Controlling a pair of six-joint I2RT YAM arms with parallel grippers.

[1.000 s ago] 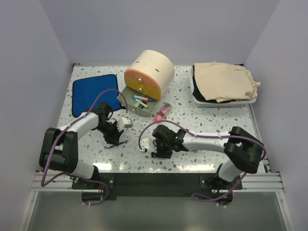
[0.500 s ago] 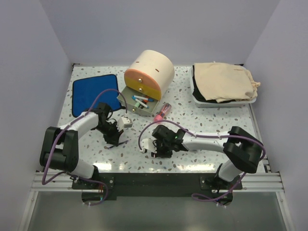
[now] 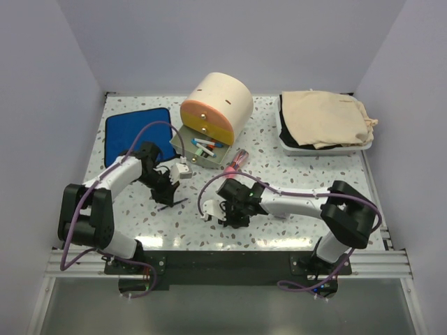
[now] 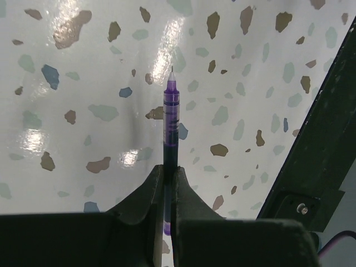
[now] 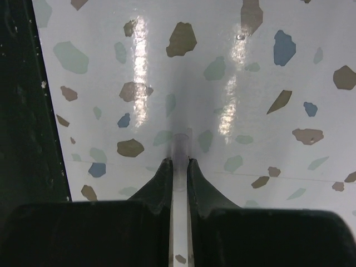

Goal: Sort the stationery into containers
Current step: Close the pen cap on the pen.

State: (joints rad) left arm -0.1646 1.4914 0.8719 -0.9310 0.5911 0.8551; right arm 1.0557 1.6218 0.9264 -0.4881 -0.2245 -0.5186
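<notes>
Left wrist view: I'm seeing my left gripper (image 4: 168, 172) pinching the thin purple-tinted plastic pen (image 4: 171, 111) tightly over the speckled white tabletop (image 4: 83, 83); right wrist view: my right gripper (image 5: 178, 164) is clamping a pale translucent stick (image 5: 181, 143), jaws nearly closed.

bright overhead light, glare on the table (image 4: 67, 22), jaws seemingly blurred.
</notes>
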